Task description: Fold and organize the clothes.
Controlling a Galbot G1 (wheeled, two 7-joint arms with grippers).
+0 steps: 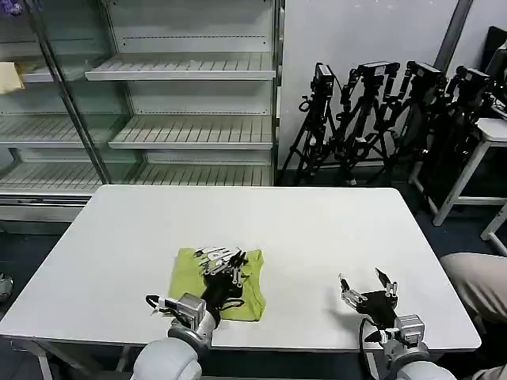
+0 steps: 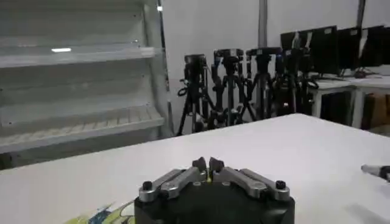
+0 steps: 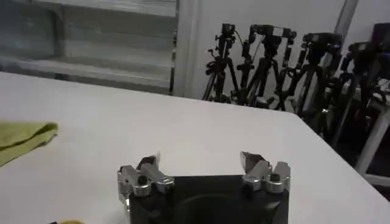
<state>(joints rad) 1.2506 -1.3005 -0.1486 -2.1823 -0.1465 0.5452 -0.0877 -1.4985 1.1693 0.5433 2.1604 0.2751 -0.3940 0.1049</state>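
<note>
The clothes are one lime yellow-green T-shirt (image 1: 238,294), lying folded into a small rectangle on the white table (image 1: 317,229), near its front edge and left of centre. My left gripper (image 1: 223,256) hovers high over the shirt's far edge. Its fingertips (image 2: 200,164) are pressed together, with nothing held between them. My right gripper (image 1: 367,282) hovers open over bare table at the front right, well apart from the shirt, with nothing between its fingers. From the right wrist, the T-shirt (image 3: 23,136) lies off to one side of the right gripper (image 3: 200,162).
Empty glass-fronted shelves (image 1: 190,127) stand behind the table, with a cluster of black camera tripods (image 1: 380,119) beside them. A white side table (image 1: 487,138) is at the far right. A person's knee in beige trousers (image 1: 475,285) sits by the table's right front corner.
</note>
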